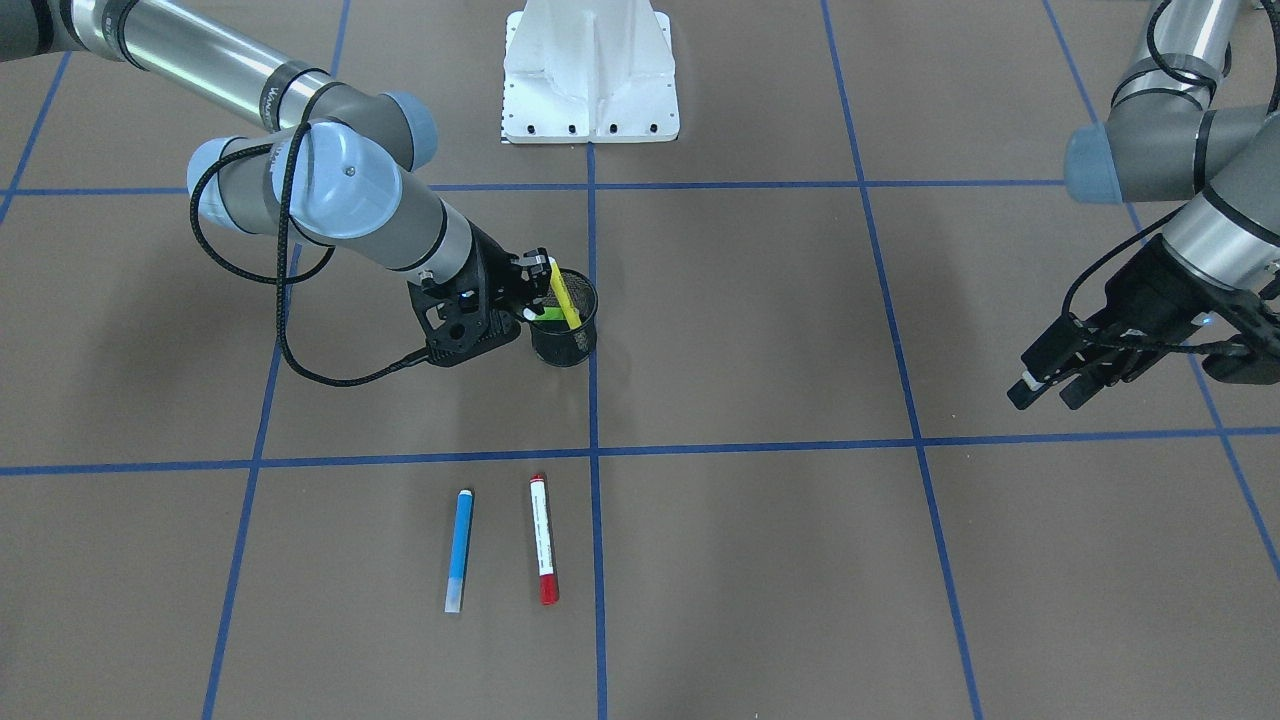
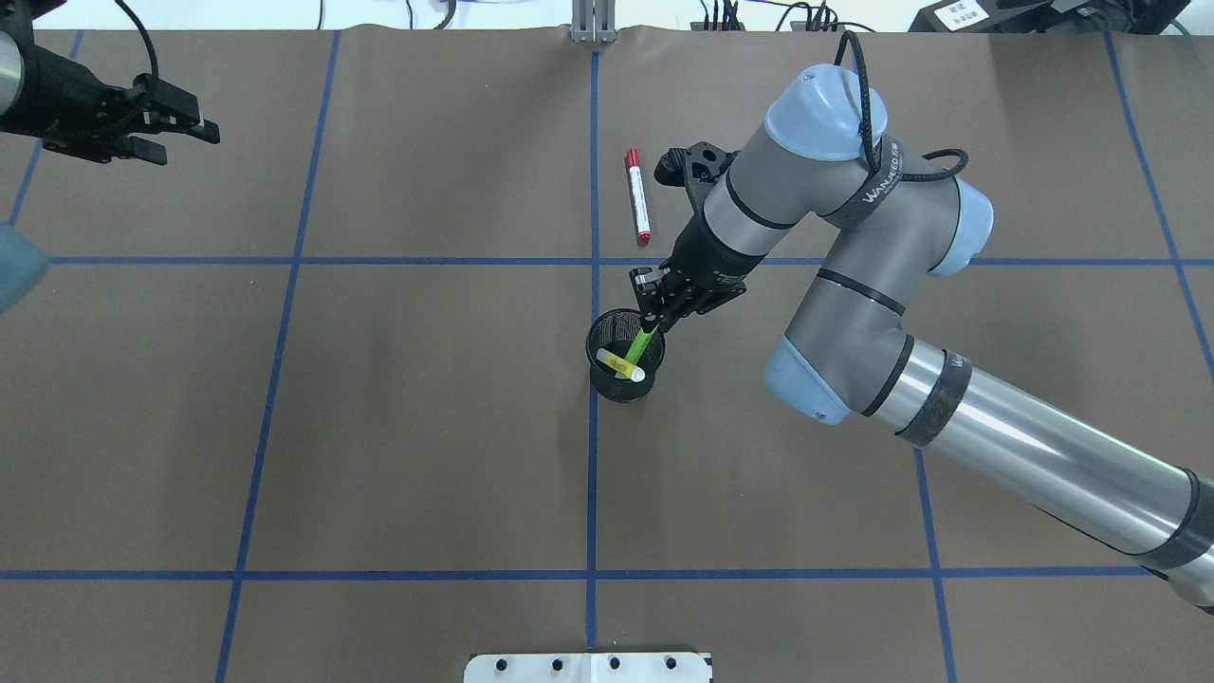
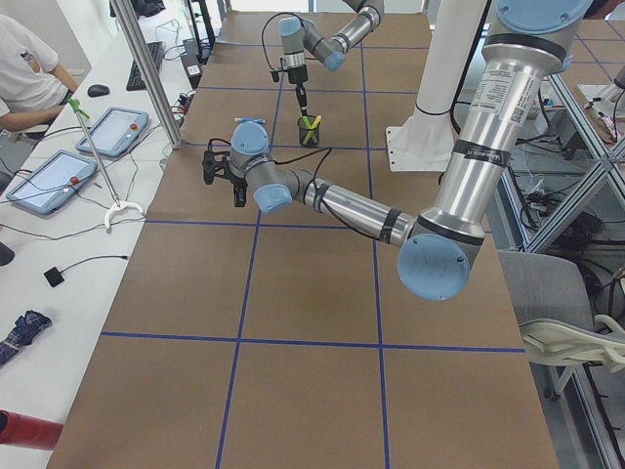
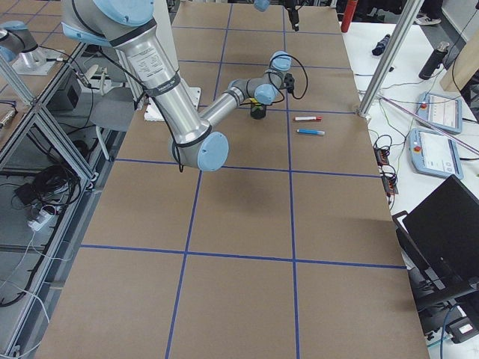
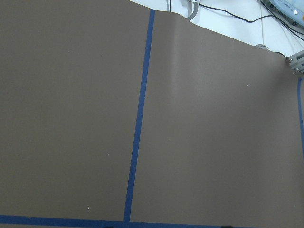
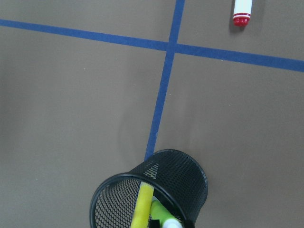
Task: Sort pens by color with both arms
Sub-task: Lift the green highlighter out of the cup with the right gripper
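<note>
Lower centre: blue pen [image 1: 460, 548] and red-capped white pen [image 1: 543, 540] lie flat, side by side, apart. Right edge: left gripper [image 1: 1045, 392] above table [image 1: 780, 560], fingers spread, empty. Centre: mesh cup [image 1: 565, 350] holds yellow pen [image 1: 565, 298] and green pen [image 1: 547, 315], both leaning. Right gripper [image 2: 651, 315] at green pen's top end; it grips the pen.

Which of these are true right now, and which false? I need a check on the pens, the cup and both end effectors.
1. The yellow pen and green pen sit in the black mesh cup. True.
2. The blue pen is also in the cup. False: it lies on the table, beside the red-capped pen but apart from it.
3. The left end effector holds a pen. False: it is empty and far from every pen.
4. The right end effector is at the cup's rim. True.
</note>
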You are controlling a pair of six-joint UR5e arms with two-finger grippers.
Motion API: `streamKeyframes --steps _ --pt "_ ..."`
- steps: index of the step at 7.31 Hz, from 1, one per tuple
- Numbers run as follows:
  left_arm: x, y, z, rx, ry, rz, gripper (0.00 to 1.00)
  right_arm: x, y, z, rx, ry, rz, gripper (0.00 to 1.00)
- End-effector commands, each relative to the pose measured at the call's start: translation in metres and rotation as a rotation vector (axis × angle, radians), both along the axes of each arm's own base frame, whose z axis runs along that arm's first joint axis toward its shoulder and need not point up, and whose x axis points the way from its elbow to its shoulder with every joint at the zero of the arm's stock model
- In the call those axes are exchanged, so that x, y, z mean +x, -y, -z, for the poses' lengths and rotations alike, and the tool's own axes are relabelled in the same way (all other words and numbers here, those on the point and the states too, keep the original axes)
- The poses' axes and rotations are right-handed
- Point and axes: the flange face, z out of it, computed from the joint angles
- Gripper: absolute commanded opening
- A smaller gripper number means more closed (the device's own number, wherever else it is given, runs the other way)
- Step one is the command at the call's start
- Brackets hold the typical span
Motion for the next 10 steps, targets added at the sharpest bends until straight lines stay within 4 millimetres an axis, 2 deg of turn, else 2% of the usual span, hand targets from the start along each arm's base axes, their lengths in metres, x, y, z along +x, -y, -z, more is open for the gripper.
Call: streamKeyframes --steps 1,2,3,4,6,8,9,10 --pt "0.000 0.000 0.001 0.002 -0.001 0.000 0.81 0.034 0.013 0.020 0.022 0.040 -0.033 0.00" --pt "0.000 0.000 0.001 0.001 -0.002 0.001 0.81 0.075 0.017 0.049 0.047 0.078 -0.070 0.00" --pt "0.000 0.000 0.001 0.001 -0.002 0.001 0.81 0.104 0.015 0.075 0.094 0.106 -0.118 0.00" --pt "0.000 0.000 0.001 0.001 -0.002 0.001 0.81 0.118 0.013 0.088 0.153 0.112 -0.188 0.00" --pt "0.000 0.000 0.000 -0.002 0.000 0.001 0.81 0.126 0.020 0.106 0.295 0.079 -0.380 0.00" --pt "0.001 0.000 -0.002 -0.003 0.001 -0.002 0.81 0.057 -0.012 0.113 0.536 -0.052 -0.604 0.00" --pt "0.001 0.001 -0.003 -0.005 0.003 -0.002 0.81 0.049 -0.014 0.112 0.586 -0.059 -0.644 0.00" --pt "0.001 0.000 -0.004 -0.006 0.004 -0.002 0.81 0.030 -0.002 0.112 0.614 -0.040 -0.717 0.00"
